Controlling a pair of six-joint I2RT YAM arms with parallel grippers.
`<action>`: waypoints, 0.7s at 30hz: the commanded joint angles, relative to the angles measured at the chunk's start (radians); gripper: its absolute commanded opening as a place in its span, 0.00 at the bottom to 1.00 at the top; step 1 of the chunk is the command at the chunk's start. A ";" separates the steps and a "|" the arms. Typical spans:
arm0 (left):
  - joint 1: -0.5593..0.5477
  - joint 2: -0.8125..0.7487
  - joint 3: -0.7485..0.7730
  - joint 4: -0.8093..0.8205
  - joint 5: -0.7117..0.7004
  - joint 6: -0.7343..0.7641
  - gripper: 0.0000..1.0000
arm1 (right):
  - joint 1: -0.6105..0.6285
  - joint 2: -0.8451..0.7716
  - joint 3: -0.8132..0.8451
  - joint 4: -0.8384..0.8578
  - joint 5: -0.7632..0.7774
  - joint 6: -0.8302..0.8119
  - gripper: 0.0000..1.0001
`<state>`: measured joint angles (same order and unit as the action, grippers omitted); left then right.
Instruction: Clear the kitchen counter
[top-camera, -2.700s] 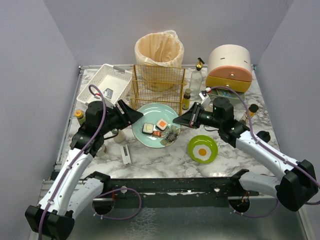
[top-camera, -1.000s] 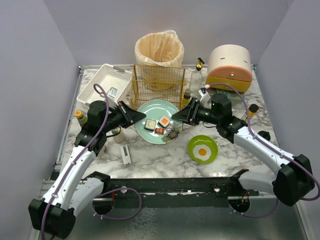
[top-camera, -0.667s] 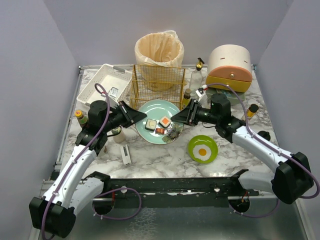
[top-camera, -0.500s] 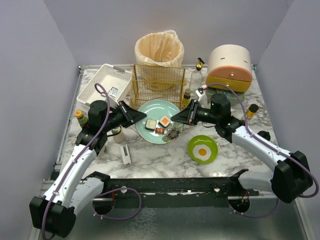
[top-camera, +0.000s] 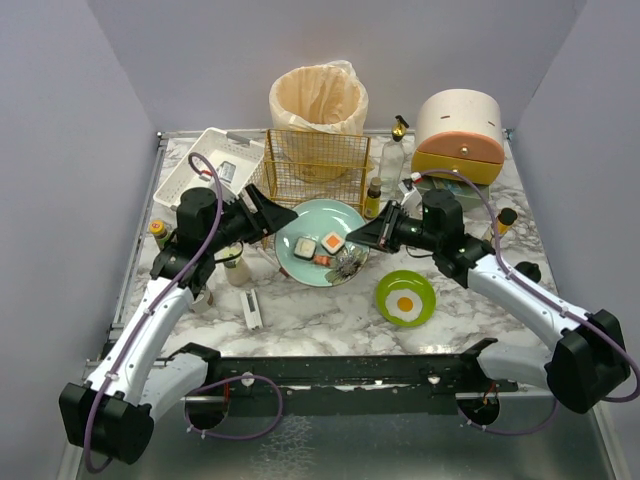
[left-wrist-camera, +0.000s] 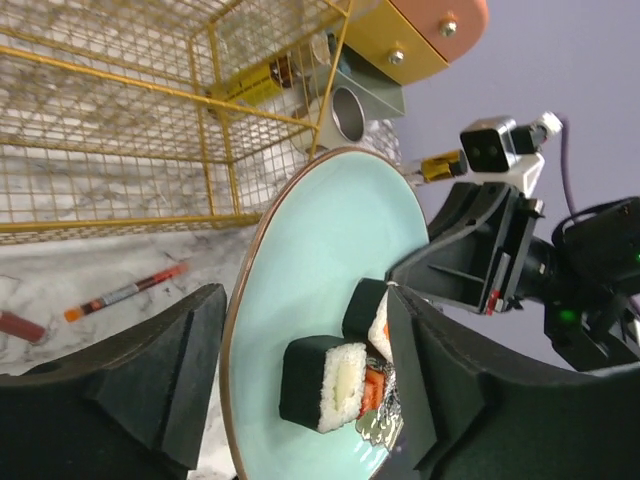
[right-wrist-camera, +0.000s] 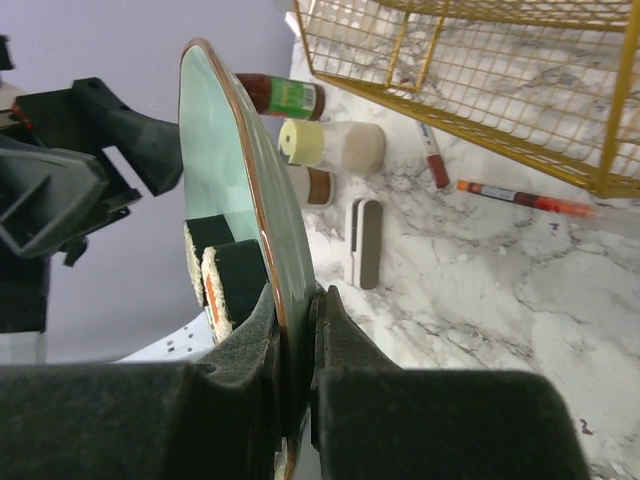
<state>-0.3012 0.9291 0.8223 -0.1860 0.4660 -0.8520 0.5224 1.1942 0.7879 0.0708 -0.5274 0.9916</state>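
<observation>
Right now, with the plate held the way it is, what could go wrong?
Only the right end effector pinches the rim of the plate; the left end effector is open, so the plate may sag or slip. The sushi rolls sit loose and could slide off if it tilts.

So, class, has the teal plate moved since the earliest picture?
Yes. The teal plate has shifted slightly to the right and toward the back of the view, nearer the gold wire rack, with the right gripper shut on its rim.
</observation>
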 joint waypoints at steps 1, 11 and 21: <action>-0.003 0.021 0.099 -0.066 -0.099 0.084 0.74 | 0.003 -0.060 0.086 -0.066 0.113 -0.018 0.00; -0.003 0.063 0.279 -0.202 -0.356 0.190 0.87 | 0.002 -0.046 0.137 -0.083 0.180 -0.009 0.00; -0.003 0.022 0.355 -0.342 -0.576 0.291 0.99 | 0.002 0.101 0.360 -0.041 0.251 0.050 0.00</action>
<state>-0.3023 0.9844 1.1629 -0.4366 0.0196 -0.6186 0.5224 1.2636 0.9989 -0.1143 -0.3191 0.9730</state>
